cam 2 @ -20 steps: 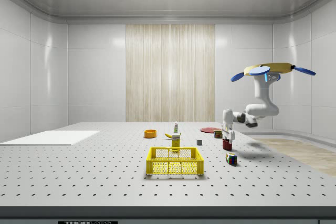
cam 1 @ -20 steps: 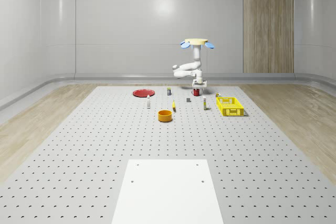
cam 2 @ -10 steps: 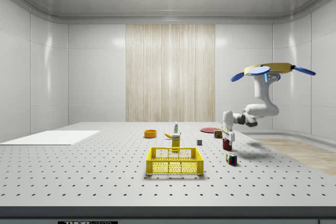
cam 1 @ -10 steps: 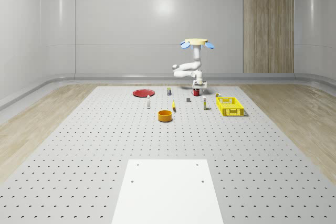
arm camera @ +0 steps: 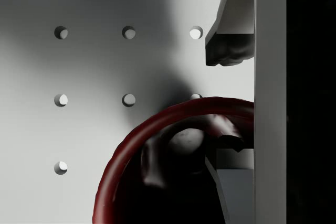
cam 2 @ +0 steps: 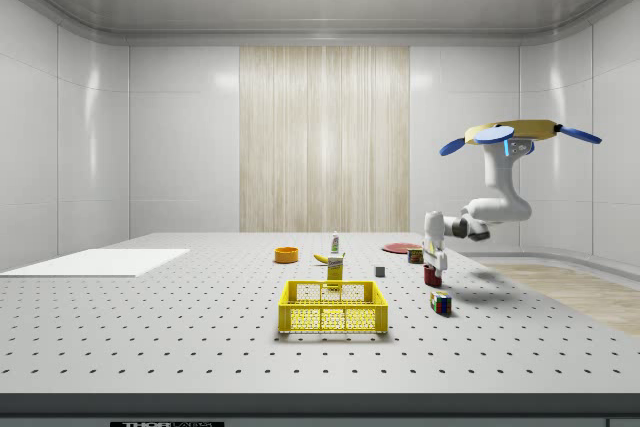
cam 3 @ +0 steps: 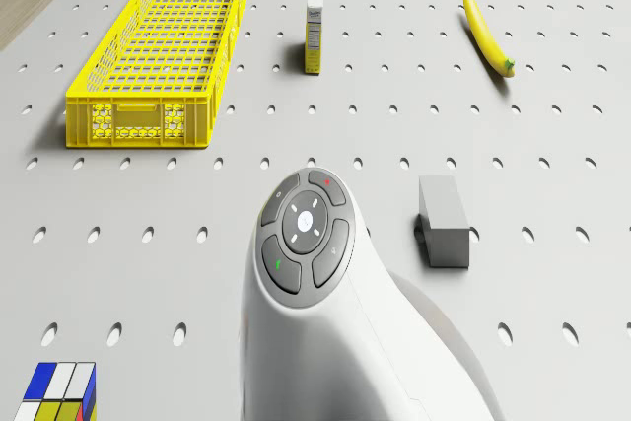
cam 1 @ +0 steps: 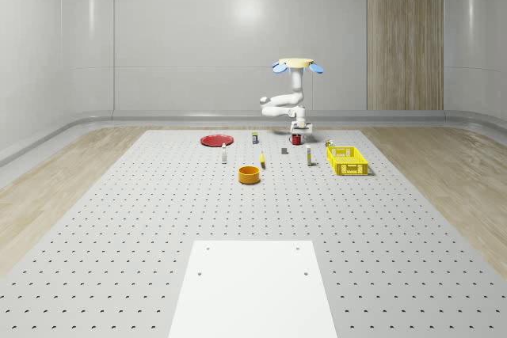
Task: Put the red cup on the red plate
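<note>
Yellow crate (cam 1: pixel 347 160) is lying nearest on the bench (cam 1: pixel 119 219); beyond it the claw (arm camera: pixel 231 98) is straddling the red cup's (arm camera: pixel 157 177) rim, fingers (arm camera: pixel 226 51) apart. Drone (cam 1: pixel 298 64) is hovering above, red plate (cam 1: pixel 216 140) lying well apart.

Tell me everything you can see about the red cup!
The red cup is small, dark red and glossy, with a round rim and an open top, so you can look inside it. It stands upright on the grey table with holes, near the table's far edge, apart from the red plate. The drone hovers above and behind it, with the hand reaching down to its rim: one finger dips inside, the other waits outside.
</note>
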Available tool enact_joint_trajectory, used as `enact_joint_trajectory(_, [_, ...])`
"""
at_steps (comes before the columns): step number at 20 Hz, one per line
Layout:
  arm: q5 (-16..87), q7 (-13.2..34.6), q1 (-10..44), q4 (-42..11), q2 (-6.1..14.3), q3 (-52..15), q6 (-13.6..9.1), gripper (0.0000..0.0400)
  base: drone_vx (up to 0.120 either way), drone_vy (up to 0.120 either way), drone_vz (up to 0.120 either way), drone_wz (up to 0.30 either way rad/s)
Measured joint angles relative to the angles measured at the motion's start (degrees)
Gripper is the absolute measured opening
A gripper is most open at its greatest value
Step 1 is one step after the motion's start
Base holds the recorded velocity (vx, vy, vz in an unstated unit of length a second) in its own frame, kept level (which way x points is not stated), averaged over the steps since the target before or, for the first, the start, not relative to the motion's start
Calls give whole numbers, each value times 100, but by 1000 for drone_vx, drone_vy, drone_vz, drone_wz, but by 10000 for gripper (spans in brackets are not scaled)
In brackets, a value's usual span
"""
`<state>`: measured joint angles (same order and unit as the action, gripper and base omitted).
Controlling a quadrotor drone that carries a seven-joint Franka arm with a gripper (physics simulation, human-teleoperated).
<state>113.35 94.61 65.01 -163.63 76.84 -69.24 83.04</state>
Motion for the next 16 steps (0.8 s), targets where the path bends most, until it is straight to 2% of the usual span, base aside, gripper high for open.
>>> enact_joint_trajectory(5, [-25, 19, 23, 5, 56, -11, 54, 119, 0, 0, 0, 0])
enact_joint_trajectory(12, [-105, -78, 48, -6, 109, -86, 77, 114, 0, 0, 0, 0])
enact_joint_trajectory(15, [-283, 11, 59, -45, 114, -266, 22, 106, 0, -13, 107, 0])
enact_joint_trajectory(16, [-338, 32, 64, -55, 118, -320, 9, 105, 120, -120, 120, 0])
